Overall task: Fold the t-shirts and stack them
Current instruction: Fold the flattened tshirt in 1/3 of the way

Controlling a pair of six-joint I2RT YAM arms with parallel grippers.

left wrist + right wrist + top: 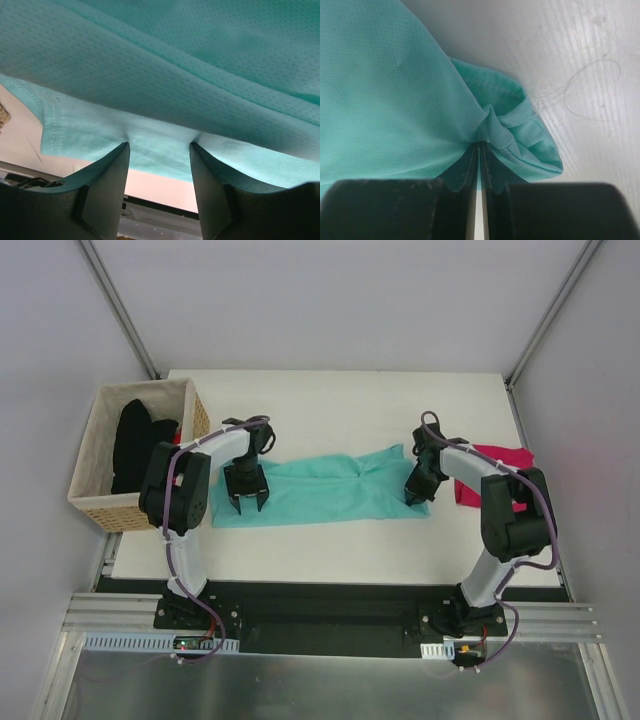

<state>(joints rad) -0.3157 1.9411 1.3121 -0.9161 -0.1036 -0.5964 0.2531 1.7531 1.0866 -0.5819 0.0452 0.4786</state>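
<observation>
- Teal t-shirt point(330, 490): lies flat across the middle of the table point(330, 400), folded into a long band running left to right. Its left end reaches toward the left edge, and its right end stops short of the right edge.
- Left gripper point(245, 502): positioned over the left end of the teal t-shirt, at the shirt's near hem. Jaws spread. In the left wrist view both tips touch the cloth just inside the hem and dimple it slightly. No cloth is clamped between them.
- Right gripper point(415, 495): positioned at the right end of the teal t-shirt, on its near corner. Jaws pressed together. In the right wrist view a bunched fold of the stitched hem is pinched between them, with the cloth gathered into creases at the grip.
- Magenta t-shirt point(497, 456): lies at the right edge of the table, just beyond the right end of the teal t-shirt and partly hidden behind the right arm.
- Black t-shirts point(130, 445): lie piled inside the basket point(95, 505).
- Basket: tan, woven, standing at the left edge of the table toward the far corner.
</observation>
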